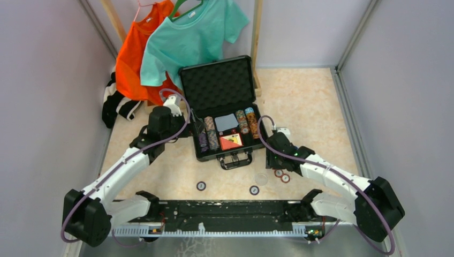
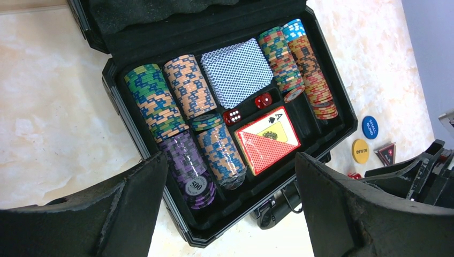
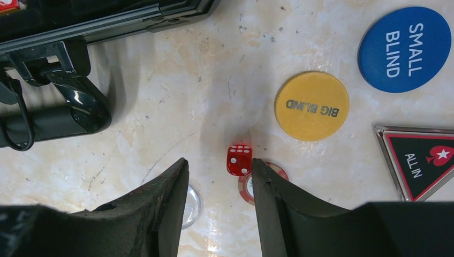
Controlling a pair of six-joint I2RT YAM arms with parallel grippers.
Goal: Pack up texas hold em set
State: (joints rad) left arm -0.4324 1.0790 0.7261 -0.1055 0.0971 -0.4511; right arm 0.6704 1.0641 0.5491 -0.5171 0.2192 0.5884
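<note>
The black briefcase (image 1: 217,85) lies open mid-table, its foam lid up. Its tray holds rows of poker chips (image 2: 184,85), a blue-backed deck (image 2: 235,72), the red-orange card box (image 2: 267,140) and two red dice (image 2: 232,116). My left gripper (image 2: 230,155) hovers open over the case tray's back-left corner, holding nothing. My right gripper (image 3: 219,160) is low over the table right of the handle (image 1: 275,152), jaws half apart. A red die (image 3: 239,159) sits at their mouth beside the right finger (image 3: 278,203), not clamped. Beside it lie the blue button (image 3: 404,49) and yellow button (image 3: 311,106).
A triangular ALL IN plaque (image 3: 423,160), a red-white chip (image 3: 246,188) and a clear disc (image 3: 191,206) lie by the right fingers. More loose chips (image 1: 201,186) (image 1: 254,190) rest near the front. Orange shirt (image 1: 134,59) and teal shirt (image 1: 187,37) hang behind the case.
</note>
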